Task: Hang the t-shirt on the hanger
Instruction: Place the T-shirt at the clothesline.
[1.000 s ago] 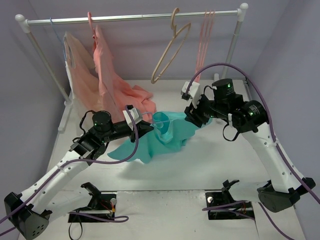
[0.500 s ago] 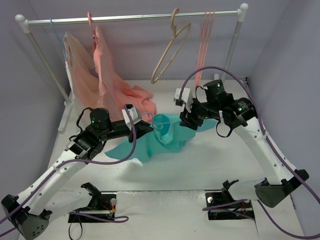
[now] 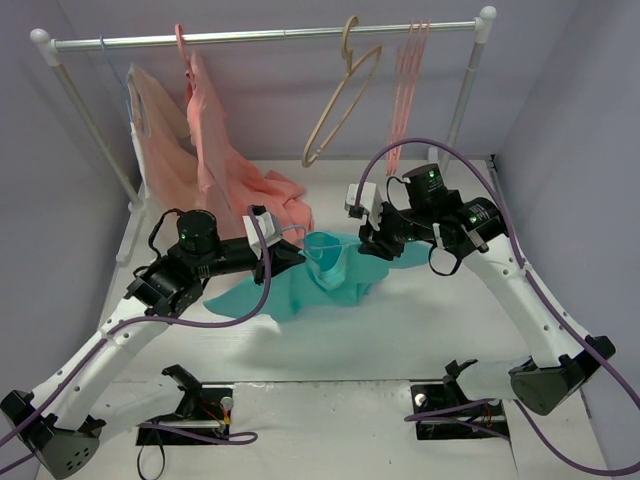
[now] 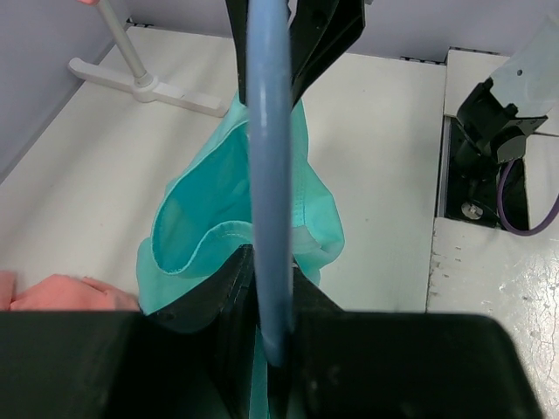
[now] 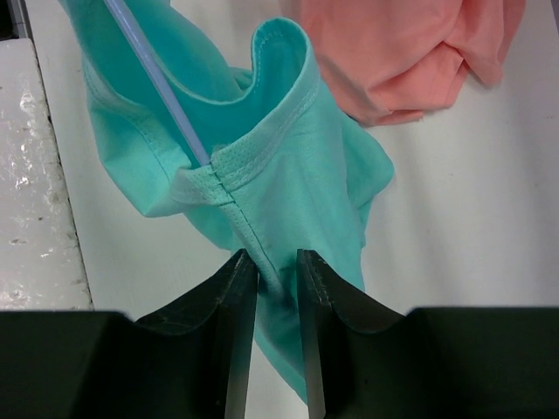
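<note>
**While the collar hangs open, only the left hand grips**

Where my left fingers [image 4: 214, 292] clench, the thin blue wire of the hanger [image 4: 267, 157] runs straight out between them, across the open neck of the t-shirt [image 3: 300, 290]. My right fingers [image 5: 238, 297] are still parted around the teal cloth just below the collar seam (the wire meets that seam, seen from my right wrist). The rest of the shirt hangs above the bench [image 3: 440, 320], near the salmon-pink garment [image 5: 410, 52].

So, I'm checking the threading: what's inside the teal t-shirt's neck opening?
One wire of the light-blue hanger enters the t-shirt there and vanishes under the collar seam. Fabric covers the rest, so how far it reaches cannot be seen.
</note>
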